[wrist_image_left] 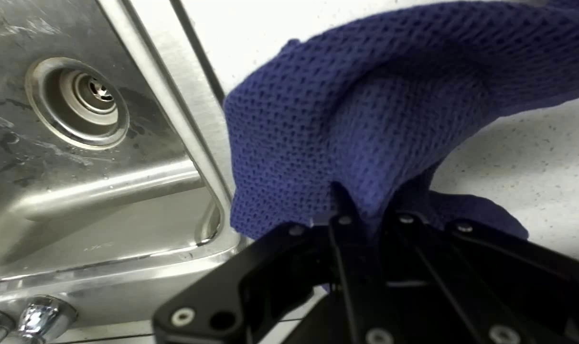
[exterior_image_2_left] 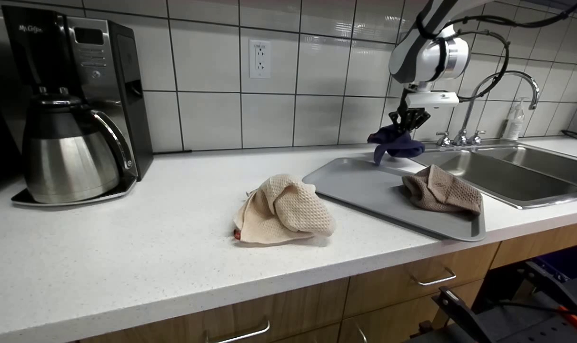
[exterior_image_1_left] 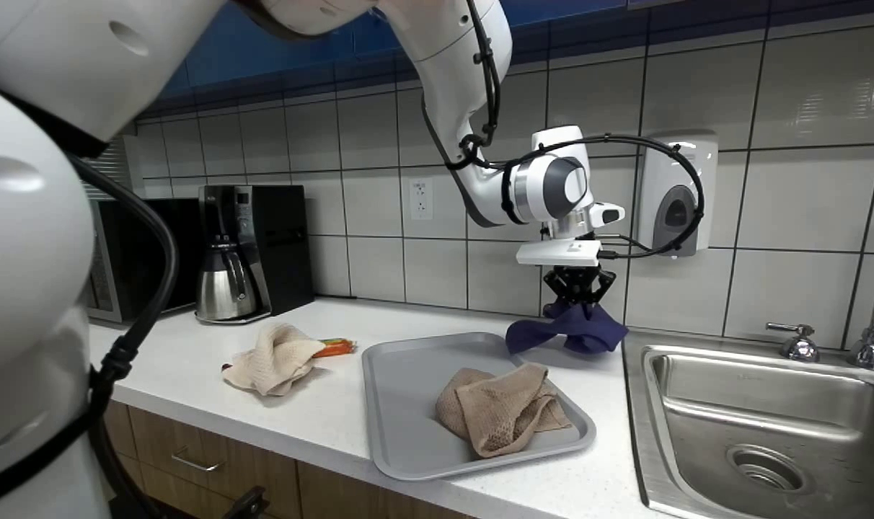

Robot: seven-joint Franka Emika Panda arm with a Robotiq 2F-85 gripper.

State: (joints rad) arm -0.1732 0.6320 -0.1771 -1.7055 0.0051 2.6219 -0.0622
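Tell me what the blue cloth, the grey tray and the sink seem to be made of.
Blue cloth: fabric, by its folds and matte waffle-like weave; cotton or synthetic, I can't tell. Grey tray: probably plastic, from its matte, even colour and rounded raised rim. Sink: metal, likely stainless steel, with a silvery sheen and streaky reflections.

Arm (exterior_image_1_left: 440, 29) arched over, gripper (exterior_image_1_left: 585, 308) aimed down at 6 o'clock.
From where I'm standing: white shoulder links (exterior_image_1_left: 29, 249) at 9 o'clock in an exterior view, forearm (exterior_image_1_left: 458, 79) slanting down from 12, wrist (exterior_image_1_left: 531, 189) out at 2, bent near-vertical. Wrist view: fingers (wrist_image_left: 354, 260) at 6, drawn together, tips pointing to 12.
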